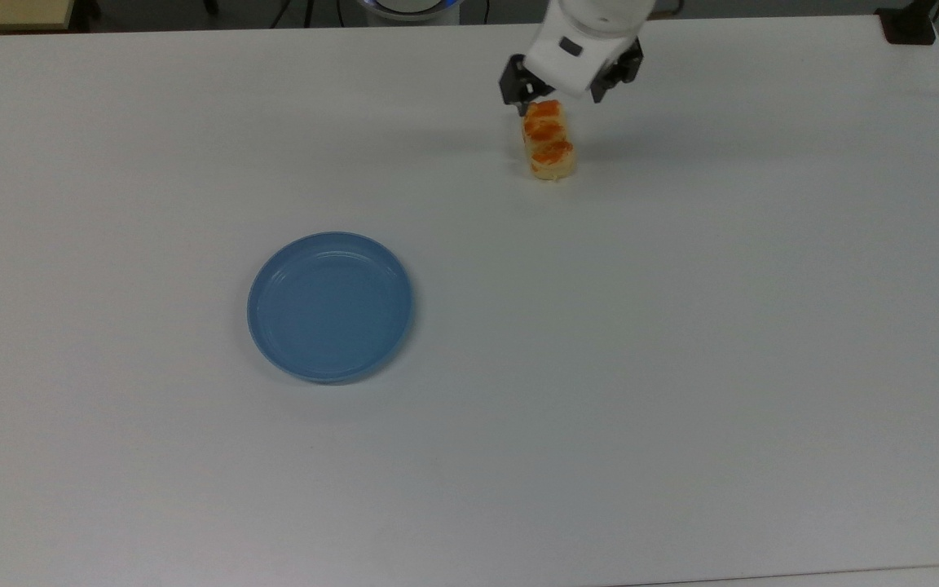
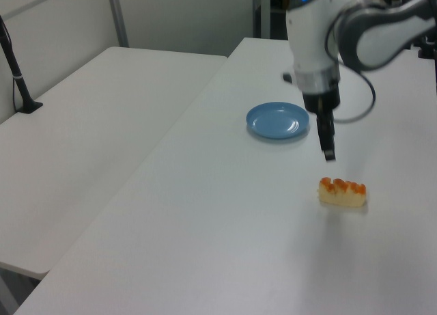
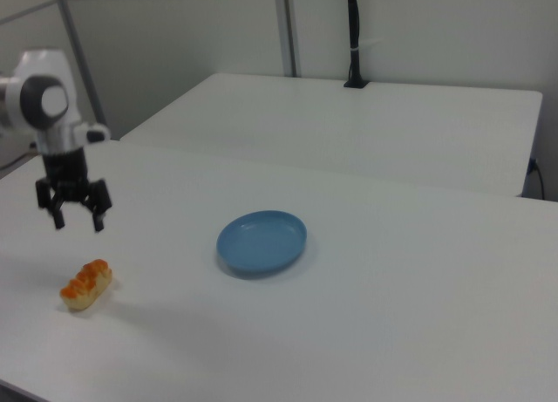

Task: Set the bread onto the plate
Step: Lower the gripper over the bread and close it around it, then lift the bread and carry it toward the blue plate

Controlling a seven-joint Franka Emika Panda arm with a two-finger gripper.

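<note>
The bread (image 1: 549, 140), a pale-yellow loaf with orange-red bumps, lies on the white table toward the top view's upper right. It also lies near the left view's right edge (image 2: 343, 192) and at the right view's lower left (image 3: 85, 284). My gripper (image 1: 555, 96) hangs open in the air above the loaf's far end, holding nothing, with its fingers spread wider than the loaf. The right view shows the gripper (image 3: 78, 222) clearly above the bread, and the left view shows it (image 2: 329, 153) pointing straight down. The blue plate (image 1: 329, 306) sits bare at centre left, apart from both (image 2: 277, 119) (image 3: 261, 241).
A second white table (image 2: 102, 110) adjoins this one, with a black post (image 2: 17, 76) clamped at its edge. A black clamp (image 1: 910, 24) sits at the top view's upper right corner. Bare tabletop (image 1: 469, 228) lies between bread and plate.
</note>
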